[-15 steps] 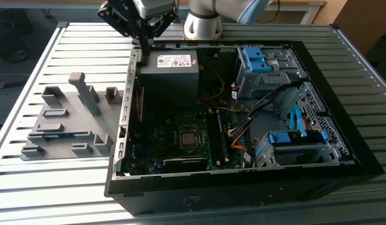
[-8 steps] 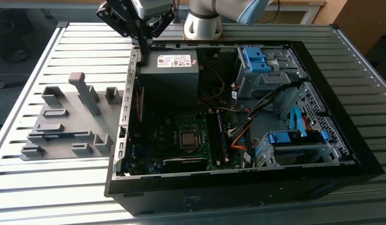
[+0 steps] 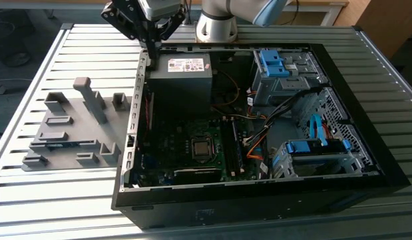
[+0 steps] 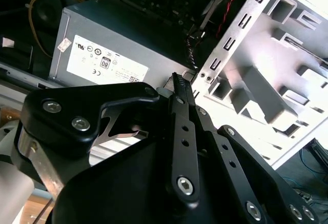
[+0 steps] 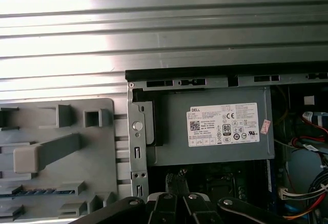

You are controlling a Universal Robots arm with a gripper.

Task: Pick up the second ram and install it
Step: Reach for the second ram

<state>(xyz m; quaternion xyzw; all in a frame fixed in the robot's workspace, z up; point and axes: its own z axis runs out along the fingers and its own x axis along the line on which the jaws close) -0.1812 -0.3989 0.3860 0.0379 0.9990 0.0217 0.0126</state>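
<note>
The second ram [image 3: 62,145] is a thin blue-green stick lying in a slot of the grey fixture block [image 3: 72,135] on the exterior view's left; in the first wrist view the ram [image 5: 31,194] shows as a blue strip in the fixture. My gripper [image 3: 153,54] hangs over the far left corner of the open computer case [image 3: 246,192], beside the power supply [image 3: 182,75]. It is well away from the ram. In both wrist views the fingers [image 4: 180,126] lie together and the gripper [image 5: 177,180] is shut with nothing in it.
The case holds a motherboard [image 3: 192,150], cables and blue drive-bay clips [image 3: 316,146]. Its metal side wall [image 3: 138,100] stands between my gripper and the fixture. The slatted metal table [image 3: 46,200] runs around both. The arm's base [image 3: 216,25] stands at the back.
</note>
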